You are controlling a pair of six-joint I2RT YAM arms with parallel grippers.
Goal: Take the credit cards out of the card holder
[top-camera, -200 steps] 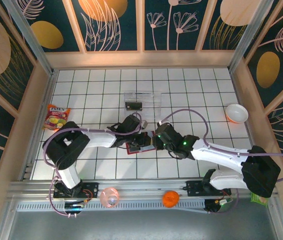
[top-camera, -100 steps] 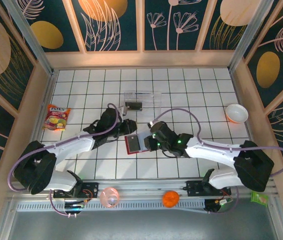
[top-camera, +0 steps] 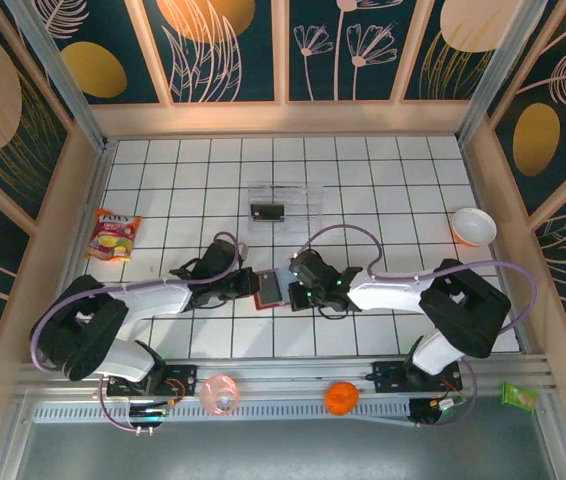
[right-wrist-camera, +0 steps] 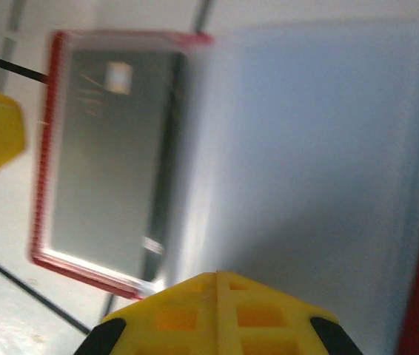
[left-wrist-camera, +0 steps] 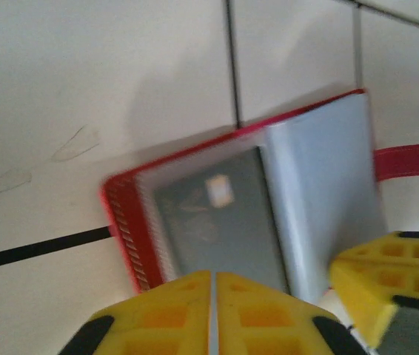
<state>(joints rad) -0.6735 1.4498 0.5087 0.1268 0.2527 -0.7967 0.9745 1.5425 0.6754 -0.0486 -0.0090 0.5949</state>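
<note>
Flanking the open card holder [top-camera: 268, 288], which lies flat mid-table, my left gripper [top-camera: 247, 284] and right gripper [top-camera: 293, 290] each have their fingers closed together. Its dark credit card [left-wrist-camera: 213, 222] runs lengthwise along the fold. A clear tray [top-camera: 305, 196] sits beyond.

A white tiled table [top-camera: 383, 190] with dark grid lines is carrying everything. A red wallet [top-camera: 267, 288] is lying open near its middle. A clear plastic tray [top-camera: 303, 200] is sitting further back, a bright snack packet [top-camera: 113, 236] is lying by the left edge, and a small bowl [top-camera: 473, 226] is resting at the right.
</note>
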